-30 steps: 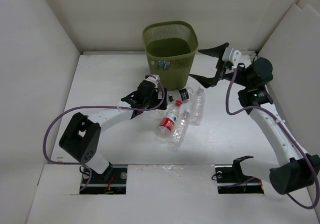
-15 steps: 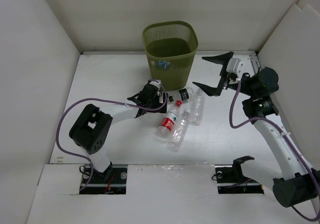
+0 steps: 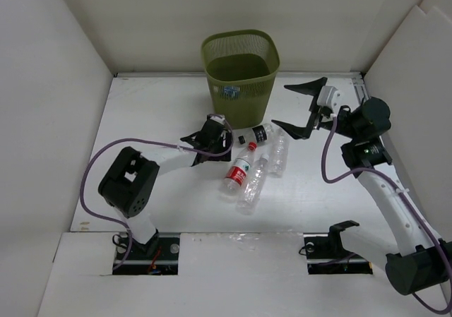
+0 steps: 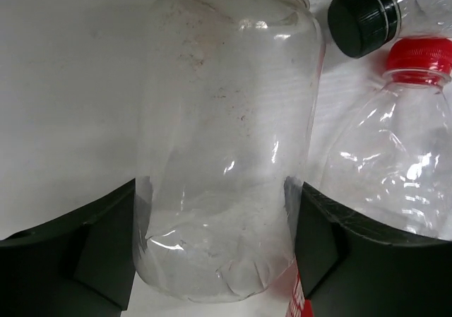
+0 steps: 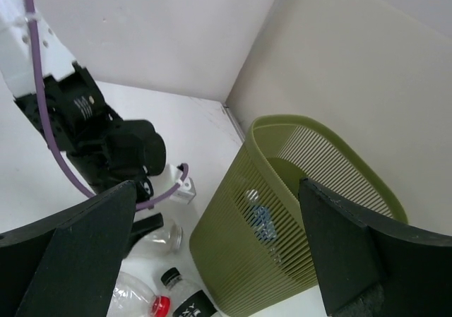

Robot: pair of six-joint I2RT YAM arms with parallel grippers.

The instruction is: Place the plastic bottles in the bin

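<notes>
Top external: the bin (image 3: 240, 68) stands at the far middle of the tabletop (image 3: 155, 112), with no bottle showing inside. Five plastic bottles (image 3: 248, 169) lie just near of it. The right pincer (image 3: 281, 105) hangs wide beside the bin.

Left wrist: the left pincer (image 4: 215, 211) presses both sides of a clear unlabelled bottle (image 4: 226, 105) lying on the tabletop.

Right wrist: its jaws are spread, with nothing between them. By my reading, every bottle remains to be binned.

We see the olive mesh bin (image 3: 240, 94) upright at the back. In front, on their sides: bare btl (image 4: 226, 154), black-cap btl (image 3: 260, 133), red-cap btl (image 3: 239, 173) w/ red-white label, and two clear btls (image 3: 280, 150) beside them.
</notes>
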